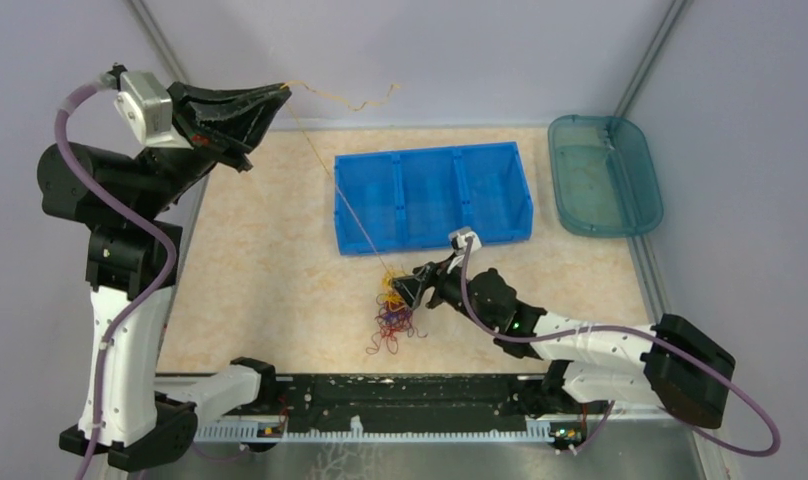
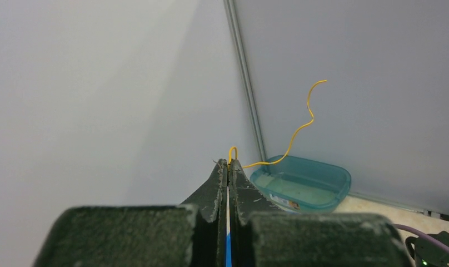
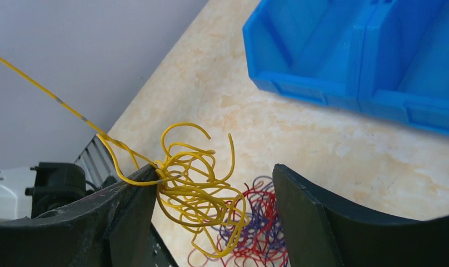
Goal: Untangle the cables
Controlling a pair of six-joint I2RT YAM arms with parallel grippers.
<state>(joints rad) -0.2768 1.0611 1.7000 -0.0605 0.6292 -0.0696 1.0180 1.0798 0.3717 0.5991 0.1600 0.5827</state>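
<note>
We see a beige marbled table (image 1: 260, 250) boxed in by pale grey-lilac walls (image 1: 430, 50), with metal posts (image 1: 160, 40) in the back corners; a blue bin (image 1: 435, 232) of three compartments lies at upper centre of the top view, and a teal tub (image 1: 620, 190) sits apart at its right; the cables (image 1: 392, 318) form a small heap of red and purple loops on the bare table at lower centre, just below the bin's near left corner, with a yellow tangle hanging above it; one yellow strand (image 1: 330, 170) rises out of the tangle, taut and straight – its long axis runs diagonally toward the upper left of the frame – to the left gripper (image 1: 283, 92), whose claw is pinched closed on it high near the back wall; past the tips its free end wriggles off rightward; the right gripper (image 1: 405, 290) is above the heap, its claw spread wide around the yellow loops – these touch only the finger at frame left in its wrist view.
</note>
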